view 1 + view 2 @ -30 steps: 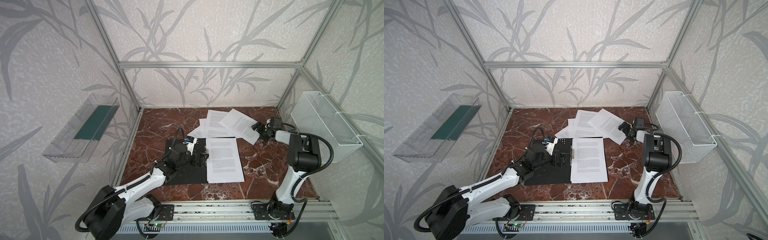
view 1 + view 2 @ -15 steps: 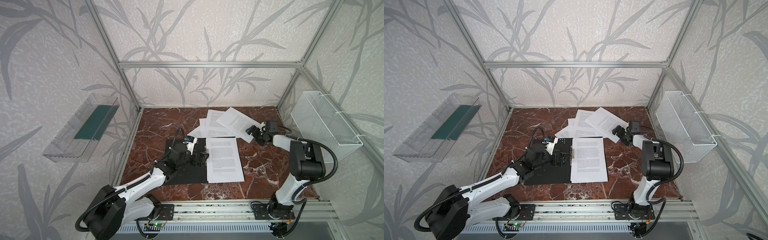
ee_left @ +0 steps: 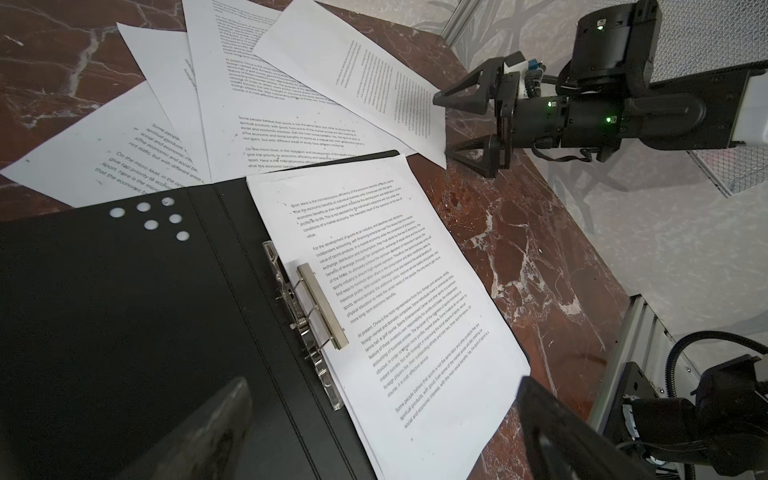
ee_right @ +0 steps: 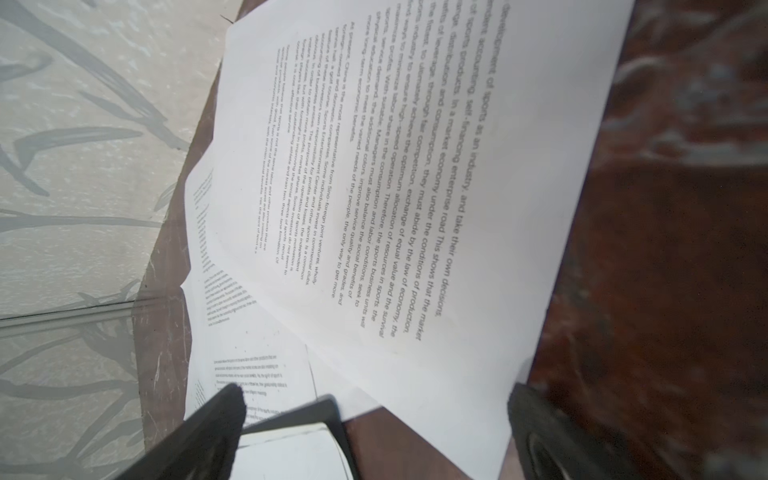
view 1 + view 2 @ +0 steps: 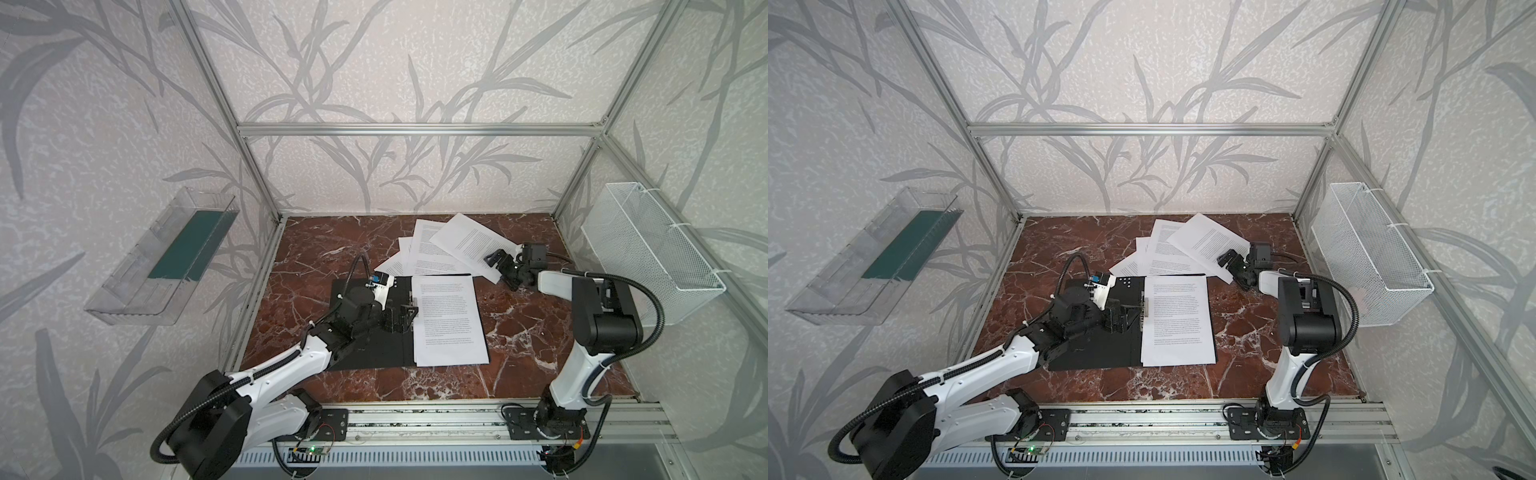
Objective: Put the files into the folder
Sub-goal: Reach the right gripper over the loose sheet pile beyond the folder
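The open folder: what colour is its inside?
The folder is black inside, best seen in the left wrist view.

The folder (image 5: pixel 386 349) lies open in the middle of the tabletop (image 5: pixel 519 332), with a stack of sheets on its right half, just right of the spine clip (image 3: pixel 322 307). Behind the folder, the other files (image 5: pixel 428 249) lie fanned and overlapping, their near edges reaching the folder's back edge. The jaws of the left gripper (image 5: pixel 401 318) are over the folder's spine; those of the right gripper (image 5: pixel 500 270) are at the near right corner of the topmost loose sheet (image 5: pixel 465 245).
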`<state>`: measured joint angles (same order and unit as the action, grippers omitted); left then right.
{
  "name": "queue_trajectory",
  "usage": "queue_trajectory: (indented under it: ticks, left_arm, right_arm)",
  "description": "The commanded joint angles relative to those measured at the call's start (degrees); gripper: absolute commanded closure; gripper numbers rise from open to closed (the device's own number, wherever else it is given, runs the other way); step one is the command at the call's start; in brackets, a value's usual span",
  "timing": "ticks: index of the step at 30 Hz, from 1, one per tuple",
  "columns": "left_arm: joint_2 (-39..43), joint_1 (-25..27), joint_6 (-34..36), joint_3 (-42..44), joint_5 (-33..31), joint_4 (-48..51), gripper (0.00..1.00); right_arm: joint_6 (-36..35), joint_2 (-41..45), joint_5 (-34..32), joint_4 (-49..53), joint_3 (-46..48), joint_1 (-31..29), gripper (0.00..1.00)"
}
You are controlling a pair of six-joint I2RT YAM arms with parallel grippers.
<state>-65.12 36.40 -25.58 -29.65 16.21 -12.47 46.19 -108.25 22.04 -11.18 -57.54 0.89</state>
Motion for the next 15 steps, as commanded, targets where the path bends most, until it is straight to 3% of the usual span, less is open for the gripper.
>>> queue_trajectory:
  ticks: [1,8,10,15]
  left_arm:
    - [0.07,0.41,0.28,-0.37,-0.38,-0.75,0.01]
    - [0.09,0.36,0.46,-0.40,-0.39,-0.63,0.01]
    - [-0.15,0.34,0.29,-0.41,0.09,-0.81,0.01]
    - [-0.27,0.36,0.16,-0.54,-0.11,-0.80,0.01]
  right_arm:
    - [3.76,-5.76,2.30,-3.27,-0.34,-0.71,0.01]
    - [3.31,-7.15,3.11,-16.15,-0.49,-0.64,0.01]
    - [1.91,-5.84,2.77,-11.60,-2.05,-0.57,0.01]
    - [1.07,3.65,-6.00,-5.20,2.80,-3.76,0.01]
